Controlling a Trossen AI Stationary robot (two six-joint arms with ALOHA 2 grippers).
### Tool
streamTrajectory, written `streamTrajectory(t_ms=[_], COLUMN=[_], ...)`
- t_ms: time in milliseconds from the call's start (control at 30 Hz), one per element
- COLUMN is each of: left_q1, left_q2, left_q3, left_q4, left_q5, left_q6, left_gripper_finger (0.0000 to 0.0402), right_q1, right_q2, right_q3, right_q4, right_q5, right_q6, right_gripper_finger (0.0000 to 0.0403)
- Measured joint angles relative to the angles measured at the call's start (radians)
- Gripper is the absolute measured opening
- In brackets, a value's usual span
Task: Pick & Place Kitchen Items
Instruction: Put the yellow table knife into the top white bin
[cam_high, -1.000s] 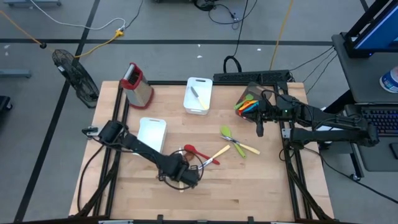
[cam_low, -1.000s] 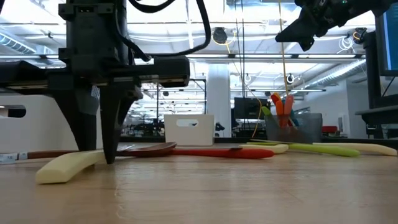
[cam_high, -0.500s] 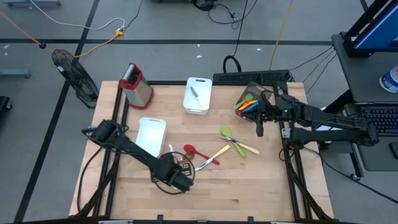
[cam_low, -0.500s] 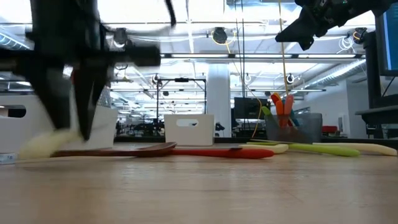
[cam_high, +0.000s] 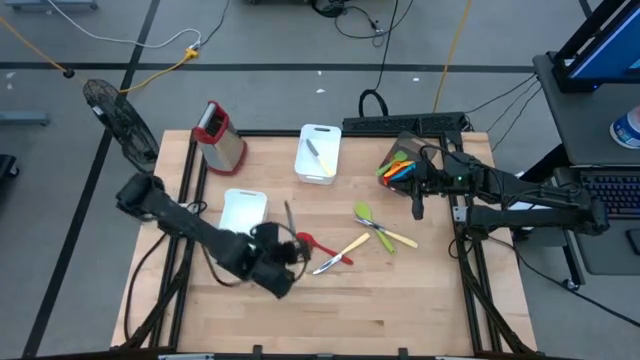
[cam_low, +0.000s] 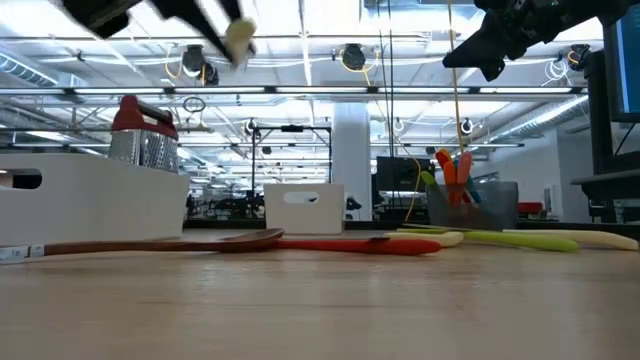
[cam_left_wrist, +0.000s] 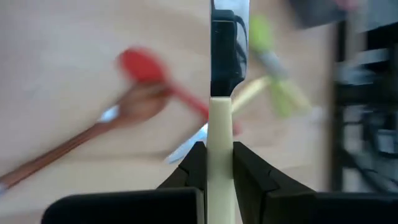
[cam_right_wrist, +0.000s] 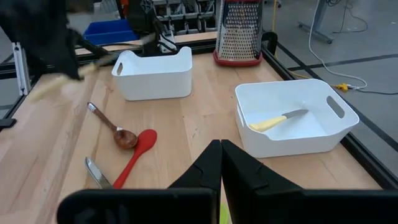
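Hovering above the wooden tabletop (cam_high: 400, 300), the left gripper (cam_high: 287, 238) has its fingers (cam_left_wrist: 193, 168) clamped on a cream-handled knife (cam_left_wrist: 219, 149), a red plastic spoon (cam_left_wrist: 149, 71) lying beyond them; the right gripper (cam_high: 417, 208) is closed, empty.

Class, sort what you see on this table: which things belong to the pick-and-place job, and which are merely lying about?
Job:
cream-handled knife in left end effector
red plastic spoon
brown wooden spoon
green spatula

Lying about:
metal box grater with red top
black power strip
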Motion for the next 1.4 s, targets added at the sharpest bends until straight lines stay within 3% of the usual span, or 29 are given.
streamTrajectory(t_ms=[100,267,567,967,1400], left_q1=[0.027,0.110,0.325,0.634,0.913], left_q2=[-0.061,-0.139,-0.176,-0.171,0.005], left_q3=[0.000,0.000,0.001,0.001,0.002], left_q4=[0.047,0.175,0.411,0.584,0.708], left_q5=[-0.065,-0.076,0.127,0.468,0.785], left_q6=[0.125,0.384,0.753,0.908,0.872], left_gripper_finger=[0.0034,0.0034,0.0034,0.0034,0.0034], right_q1=[0.000,0.000,0.000,0.000,-0.003], right_q2=[0.000,0.000,0.000,0.000,0.000], right_q3=[0.000,0.000,0.000,0.000,0.000], right_q4=[0.000,0.000,0.000,0.008,0.007], right_q5=[0.000,0.000,0.000,0.000,0.005], right_q6=[0.000,0.000,0.003,0.001,-0.057], right_gripper_finger=[0.0003,0.0003,0.0003,0.0003,0.0003])
